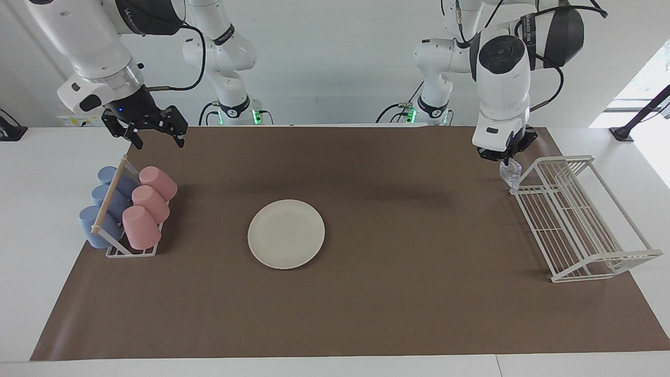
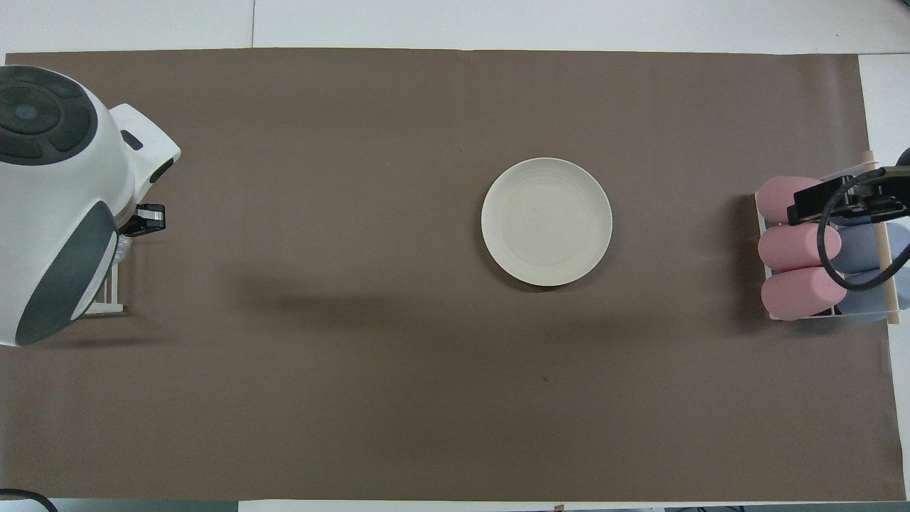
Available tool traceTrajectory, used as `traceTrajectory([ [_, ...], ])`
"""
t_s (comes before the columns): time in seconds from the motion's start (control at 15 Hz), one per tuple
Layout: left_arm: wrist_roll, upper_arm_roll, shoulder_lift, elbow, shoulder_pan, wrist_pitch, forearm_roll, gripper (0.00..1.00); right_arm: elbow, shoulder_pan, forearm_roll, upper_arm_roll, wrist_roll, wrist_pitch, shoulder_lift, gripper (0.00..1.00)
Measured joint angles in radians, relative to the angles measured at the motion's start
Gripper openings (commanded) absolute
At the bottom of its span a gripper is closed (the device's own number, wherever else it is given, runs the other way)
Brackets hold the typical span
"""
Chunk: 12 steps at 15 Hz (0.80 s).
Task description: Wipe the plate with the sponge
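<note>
While the left gripper (image 1: 503, 157) hangs over the wire rack's (image 1: 576, 220) robot-side corner, pinched tight on the sponge (image 1: 510, 174) that dangles below it, the plate (image 1: 286, 234) lies flat mid-mat, well apart toward the right arm's end. Judging from this, the sponge must travel across the mat to reach it. The right gripper (image 1: 154, 137) waits wide open above the cup rack (image 1: 128, 214)

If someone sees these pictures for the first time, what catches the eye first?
First the cream plate, alone in the middle of the brown mat. Then the left gripper, shut on the sparkly sponge over the corner of the white wire rack. The right gripper waits open above the pink and blue cups.
</note>
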Motion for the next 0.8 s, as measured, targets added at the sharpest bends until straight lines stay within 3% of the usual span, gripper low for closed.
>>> traceTrajectory([
  [0.27,-0.004,0.0,0.072,0.001,0.0,-0.003,0.28,0.0,0.0,0.036,-0.004,-0.055,-0.06,0.0,0.0,1.0],
  [0.8,-0.028,0.011,0.185,-0.012,0.053,0.017,0.544,0.0,0.001,0.043,-0.004,-0.098,-0.037,-0.002,-0.001,1.0],
])
